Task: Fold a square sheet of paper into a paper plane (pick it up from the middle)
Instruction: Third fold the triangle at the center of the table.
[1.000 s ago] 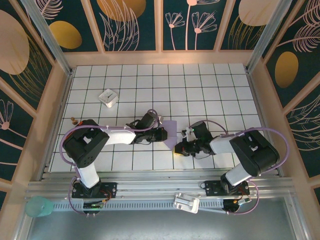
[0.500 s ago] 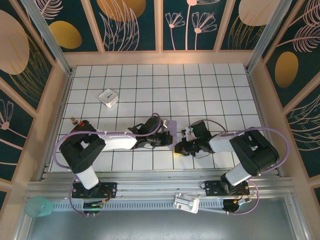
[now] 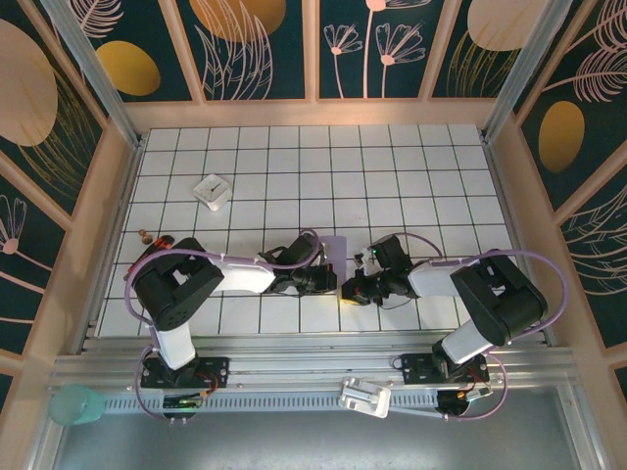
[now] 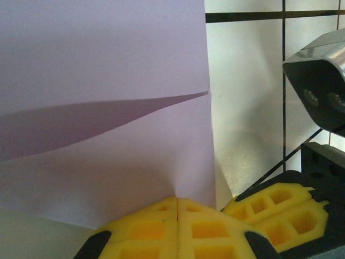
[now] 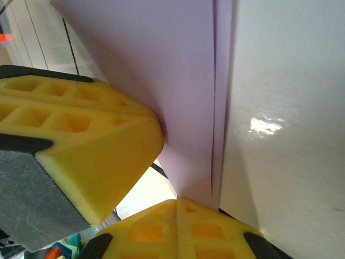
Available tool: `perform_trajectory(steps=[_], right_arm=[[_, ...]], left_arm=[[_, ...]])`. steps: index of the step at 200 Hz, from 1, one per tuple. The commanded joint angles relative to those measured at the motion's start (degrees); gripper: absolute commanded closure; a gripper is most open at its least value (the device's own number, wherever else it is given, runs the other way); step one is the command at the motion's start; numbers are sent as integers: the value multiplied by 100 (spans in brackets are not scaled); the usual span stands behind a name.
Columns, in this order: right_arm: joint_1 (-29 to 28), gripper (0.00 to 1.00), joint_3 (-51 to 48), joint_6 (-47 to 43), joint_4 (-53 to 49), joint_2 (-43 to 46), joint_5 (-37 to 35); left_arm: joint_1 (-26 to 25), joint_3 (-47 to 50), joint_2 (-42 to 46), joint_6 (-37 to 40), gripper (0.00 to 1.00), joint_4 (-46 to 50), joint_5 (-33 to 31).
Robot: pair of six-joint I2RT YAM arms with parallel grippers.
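Left wrist view: the left end effector (image 4: 177,200) is clamped on the lower edge of the one sheet of paper (image 4: 108,81); the right end effector (image 5: 176,203) pinches it too. In the top view it sits mid-frame between the two. Likely light, floppy and easily creased (best gripped at the edges). One white block (image 3: 212,191) sits upper left.

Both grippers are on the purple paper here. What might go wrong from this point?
1. The left gripper and right gripper both look shut on the sheet of paper, close together; any opposing pull may tear or crumple it.
2. In the left wrist view the folded layers gape apart, so the crease may set misaligned.
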State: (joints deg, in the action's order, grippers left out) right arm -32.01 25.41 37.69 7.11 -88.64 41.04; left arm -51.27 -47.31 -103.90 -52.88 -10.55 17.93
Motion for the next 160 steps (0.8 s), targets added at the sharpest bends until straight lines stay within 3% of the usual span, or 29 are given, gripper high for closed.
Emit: perform_trajectory(steps=[1, 160], right_arm=[[35, 100, -308, -113, -1375, -441, -1784], [28, 100, -295, -201, -1563, -512, -2056]], left_arm=[[135, 185, -74, -92, 100, -42, -125], [1342, 423, -72, 486, 100, -104, 17]])
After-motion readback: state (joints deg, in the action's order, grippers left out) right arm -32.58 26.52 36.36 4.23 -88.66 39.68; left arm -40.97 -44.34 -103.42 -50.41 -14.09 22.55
